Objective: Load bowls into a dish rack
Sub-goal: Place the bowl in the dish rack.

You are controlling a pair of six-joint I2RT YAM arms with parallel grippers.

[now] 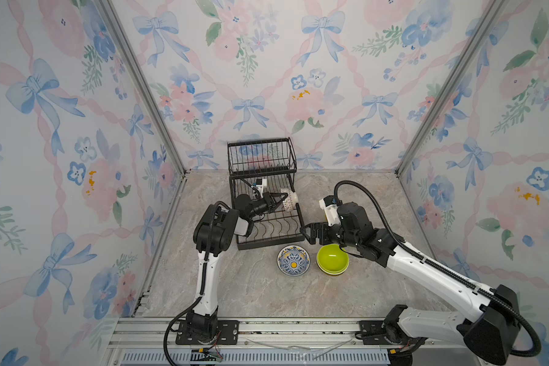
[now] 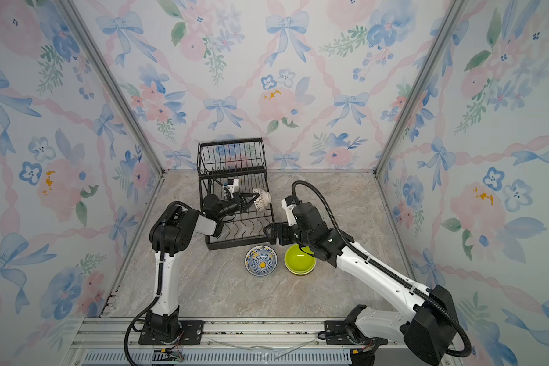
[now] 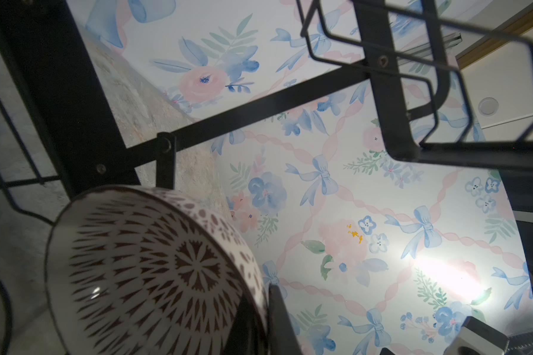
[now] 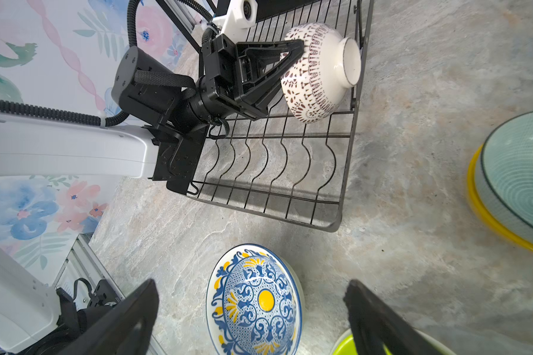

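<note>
My left gripper (image 1: 284, 199) (image 2: 255, 199) (image 4: 299, 50) reaches into the black wire dish rack (image 1: 268, 244) (image 2: 239, 245) (image 4: 347, 159). It is shut on the rim of a white bowl with a brown pattern (image 1: 290, 200) (image 2: 263, 199) (image 3: 154, 270) (image 4: 320, 70), held on its side over the lower tray's right edge. One finger (image 3: 279, 322) lies outside the rim. My right gripper (image 1: 308, 235) (image 2: 271, 233) (image 4: 252, 284) hangs open and empty beside the rack's front right corner, above a blue-and-yellow patterned bowl (image 1: 293, 260) (image 2: 261, 261) (image 4: 256, 301) on the table.
A lime green bowl (image 1: 332, 257) (image 2: 299, 259) is stacked in another, partly under my right arm. In the right wrist view a pale teal bowl (image 4: 517, 178) sits in a yellow one (image 4: 486, 215). The rack's raised basket (image 1: 262, 155) stands against the back wall.
</note>
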